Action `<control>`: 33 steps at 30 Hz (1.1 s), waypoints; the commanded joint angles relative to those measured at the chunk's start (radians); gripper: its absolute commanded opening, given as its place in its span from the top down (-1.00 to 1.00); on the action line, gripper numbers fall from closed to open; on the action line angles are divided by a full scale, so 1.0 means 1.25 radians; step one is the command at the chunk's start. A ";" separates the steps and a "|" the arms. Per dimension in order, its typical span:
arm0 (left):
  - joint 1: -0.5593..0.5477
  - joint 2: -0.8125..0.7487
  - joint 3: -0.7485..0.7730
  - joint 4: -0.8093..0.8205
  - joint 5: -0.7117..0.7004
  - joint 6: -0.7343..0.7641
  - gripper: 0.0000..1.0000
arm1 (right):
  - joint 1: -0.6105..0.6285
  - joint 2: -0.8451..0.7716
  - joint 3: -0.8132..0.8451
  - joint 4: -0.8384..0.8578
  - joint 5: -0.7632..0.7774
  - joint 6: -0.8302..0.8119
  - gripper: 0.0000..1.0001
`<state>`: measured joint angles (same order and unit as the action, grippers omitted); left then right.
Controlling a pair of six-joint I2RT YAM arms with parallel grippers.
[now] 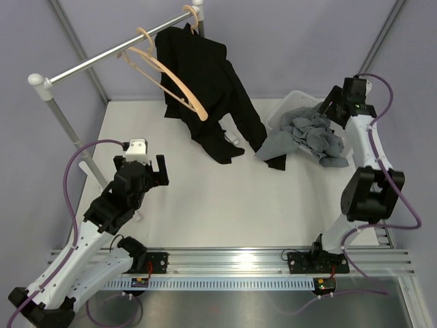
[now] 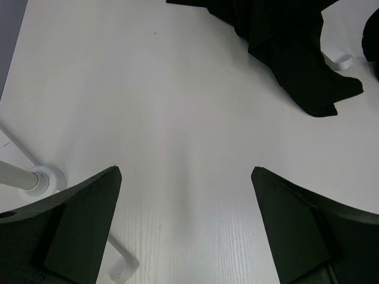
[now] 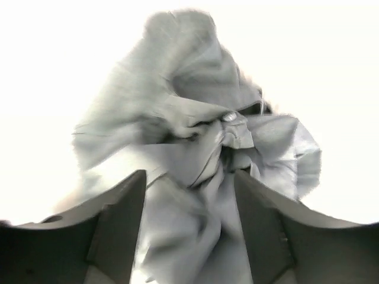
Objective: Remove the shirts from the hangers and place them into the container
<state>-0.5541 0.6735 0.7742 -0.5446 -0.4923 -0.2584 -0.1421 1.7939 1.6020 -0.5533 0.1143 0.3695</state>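
The grey shirt (image 1: 311,133) lies bunched in the white container (image 1: 293,97) at the right, one flap spilling over its near rim onto the table. My right gripper (image 1: 326,106) hovers just above it. In the right wrist view its jaws (image 3: 189,174) stand open, with blurred grey shirt (image 3: 195,89) cloth loose between and beyond them. The black shirt (image 1: 201,75) hangs from a tan hanger (image 1: 194,20) on the rail, its hem resting on the table (image 2: 284,41). A bare tan hanger (image 1: 171,78) hangs to its left. My left gripper (image 1: 147,171) (image 2: 185,171) is open over bare table.
The grey metal rail (image 1: 102,61) runs diagonally across the back left, with its post foot (image 2: 38,180) near my left gripper. A small white piece (image 2: 337,59) lies by the black hem. Grey walls close in the back and sides.
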 commanded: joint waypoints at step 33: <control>0.003 -0.021 -0.005 0.025 0.001 0.004 -0.98 | 0.301 -0.244 -0.591 0.503 0.154 0.263 -0.99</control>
<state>-0.5541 0.6594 0.7742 -0.5446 -0.4931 -0.2584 0.2291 1.4693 0.8639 -0.0547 0.2329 0.6529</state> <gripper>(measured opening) 0.988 0.993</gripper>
